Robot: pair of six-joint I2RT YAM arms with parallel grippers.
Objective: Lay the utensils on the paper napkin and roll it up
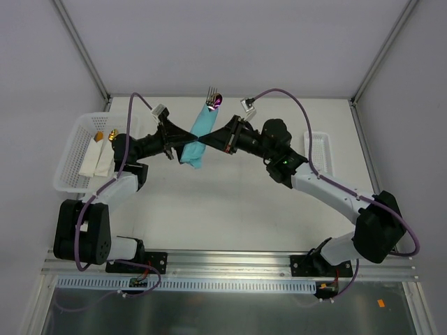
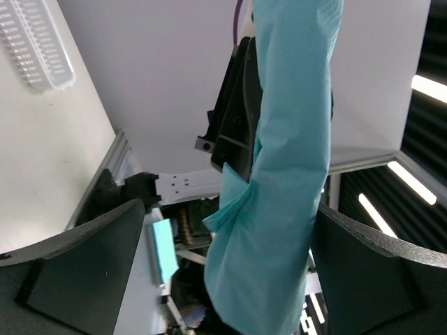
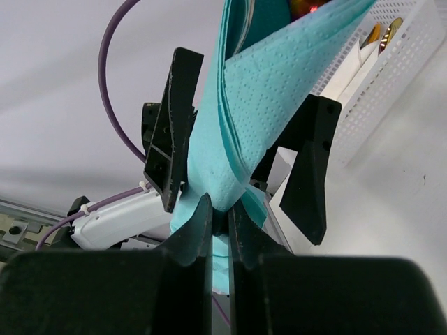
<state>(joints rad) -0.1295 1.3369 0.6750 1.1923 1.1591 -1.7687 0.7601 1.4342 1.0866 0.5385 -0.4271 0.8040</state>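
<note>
Slippage threatens: the napkin (image 1: 198, 137), rolled round the utensils (image 1: 214, 99) over the table (image 1: 244, 209), is pinched only by the right gripper (image 3: 221, 213) while the left gripper (image 2: 227, 265) straddles it, fingers apart, so the loose roll could unwind and spill them.

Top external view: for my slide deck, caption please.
Right gripper pinches the teal napkin roll, open left gripper straddles it, utensils protrude.

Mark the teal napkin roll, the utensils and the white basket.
teal napkin roll (image 1: 202, 124): top view, upper half of roll.
utensils (image 1: 214, 100): top view, purplish heads.
white basket (image 1: 70, 157): top view, bare left mesh.
</note>
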